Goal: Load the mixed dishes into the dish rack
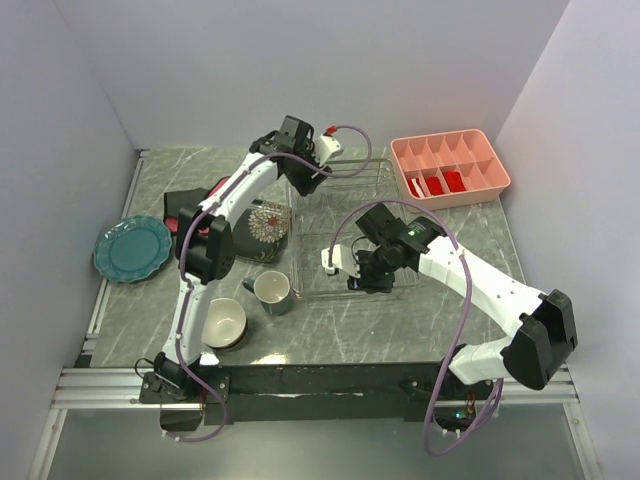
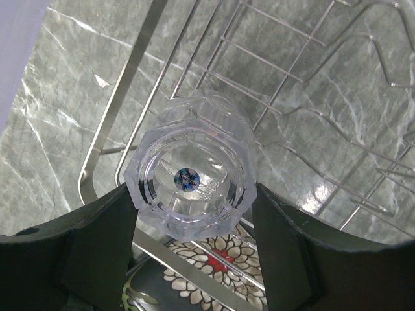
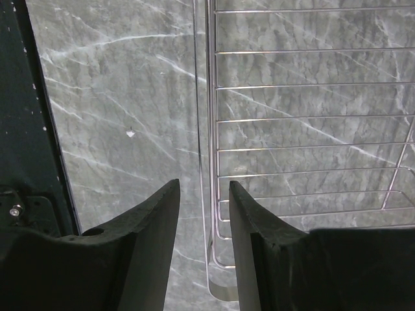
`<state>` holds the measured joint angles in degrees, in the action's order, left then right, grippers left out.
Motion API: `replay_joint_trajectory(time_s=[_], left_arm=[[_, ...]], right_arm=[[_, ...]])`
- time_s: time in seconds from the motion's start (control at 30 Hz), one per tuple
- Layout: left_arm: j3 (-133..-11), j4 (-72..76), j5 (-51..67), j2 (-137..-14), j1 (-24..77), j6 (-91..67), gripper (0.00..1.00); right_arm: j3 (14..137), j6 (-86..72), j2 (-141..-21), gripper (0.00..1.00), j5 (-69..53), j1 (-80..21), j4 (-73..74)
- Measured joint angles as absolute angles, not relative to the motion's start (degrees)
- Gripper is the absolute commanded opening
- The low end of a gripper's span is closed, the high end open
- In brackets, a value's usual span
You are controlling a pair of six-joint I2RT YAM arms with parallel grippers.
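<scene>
1. The left end effector (image 2: 191,194) is clamped on a clear faceted glass (image 2: 191,175). The glass's base faces the wrist camera and its mouth points away, towards the wires below.
2. The dish rack (image 3: 209,97) lies beneath this end effector. The glass hangs over the rack's far left corner and is not yet resting on any wire.
3. Slip risk: the glass is smooth and is pinched by only two hard fingers (image 2: 97,240). A jolt or a slack grip could let it slide out.
4. Drop risk: if released while high, the glass could strike the wires, bounce or roll over the rim, and crack.
5. The square floral plate (image 2: 214,272) sits just below and nearer than this end effector, outside the rack. An escaping glass would likely land on it.
6. The right end effector (image 3: 204,188) has its fingers apart, gripping nothing. The rack's near rim runs through the gap between them.
7. Shift risk: a sideways move here could catch the rim and drag the rack across the tabletop (image 1: 400,320), so the glass would miss its spot.
8. A mug (image 1: 272,292) and a bowl (image 1: 225,322) wait left of the right end effector.
</scene>
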<state>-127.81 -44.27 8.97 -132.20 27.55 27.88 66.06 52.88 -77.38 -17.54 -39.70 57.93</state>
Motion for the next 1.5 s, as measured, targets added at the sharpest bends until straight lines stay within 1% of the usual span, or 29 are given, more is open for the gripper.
replay_joint_trajectory(time_s=[0.03, 0.1, 0.13, 0.23, 0.3, 0.33, 0.43, 0.6, 0.67, 0.77, 0.8, 0.87, 0.9, 0.97, 1.0, 1.1, 1.17, 1.23, 1.33, 1.5], left_arm=[[-127.7, -43.9, 8.9, -132.4, 27.6, 27.9, 0.56], [-127.7, -43.5, 8.7, -132.5, 27.6, 27.8, 0.61], [-127.7, -43.3, 8.6, -132.6, 27.6, 27.8, 0.67], [-127.7, -42.2, 8.0, -132.7, 27.7, 27.5, 0.76], [-127.7, -41.6, 7.5, -132.7, 27.7, 27.0, 0.81], [-127.5, -41.2, 7.3, -132.7, 27.7, 26.7, 0.89], [-127.5, -40.1, 6.5, -132.7, 27.8, 26.2, 0.93], [-127.9, -40.1, 6.2, -132.7, 27.9, 26.0, 0.93], [-127.9, -40.1, 6.2, -132.7, 27.9, 25.8, 0.91], [-127.9, -40.4, 6.5, -132.7, 27.9, 25.4, 0.81], [-127.9, -40.4, 6.7, -132.7, 27.9, 25.1, 0.74], [-127.9, -40.8, 7.3, -132.7, 27.9, 24.5, 0.69], [-127.9, -41.0, 7.4, -132.7, 27.9, 24.4, 0.62], [-128.0, -41.3, 7.7, -132.7, 28.0, 24.3, 0.55], [-128.1, -41.4, 7.7, -132.7, 28.0, 24.3, 0.47], [-129.1, -42.3, 7.9, -133.1, 28.0, 24.3, 0.36], [-131.0, -43.5, 7.9, -134.0, 28.0, 24.4, 0.37], [-134.1, -45.0, 8.4, -135.8, 28.0, 24.9, 0.34], [-135.3, -45.7, 8.9, -136.4, 28.0, 26.3, 0.32], [-135.8, -46.9, 11.5, -136.7, 27.9, 30.2, 0.32]], right_arm=[[66.1, 52.9, -77.4, 0.45, -17.5, -39.7, 57.9], [66.1, 52.9, -77.4, 0.45, -17.5, -39.7, 57.9], [66.1, 52.9, -77.4, 0.45, -17.5, -39.7, 57.9], [66.1, 52.7, -77.4, 0.45, -17.3, -39.6, 57.9], [66.1, 52.6, -77.4, 0.46, -17.3, -39.5, 57.9], [66.1, 52.5, -77.4, 0.46, -17.1, -39.4, 57.9], [66.1, 52.4, -77.4, 0.46, -16.9, -39.4, 57.9], [66.5, 52.3, -77.4, 0.46, -16.2, -39.0, 58.0], [66.5, 52.3, -77.4, 0.46, -16.0, -38.9, 58.0], [66.5, 52.3, -77.4, 0.46, -15.9, -38.9, 58.0], [66.5, 52.3, -77.4, 0.46, -15.9, -38.9, 58.0], [66.5, 52.1, -77.4, 0.46, -15.9, -38.9, 58.0], [66.5, 52.1, -77.4, 0.46, -15.9, -38.9, 58.0], [66.5, 51.9, -77.4, 0.46, -15.9, -38.9, 57.9], [66.5, 51.9, -77.4, 0.46, -15.9, -38.9, 57.9], [66.5, 51.9, -77.4, 0.46, -15.9, -38.9, 57.9], [66.5, 51.9, -77.4, 0.46, -15.9, -38.9, 57.9], [66.5, 51.9, -77.4, 0.46, -15.9, -38.9, 57.9], [66.5, 51.9, -77.4, 0.46, -16.0, -38.9, 57.9], [66.2, 51.8, -77.4, 0.46, -16.3, -38.9, 58.0]])
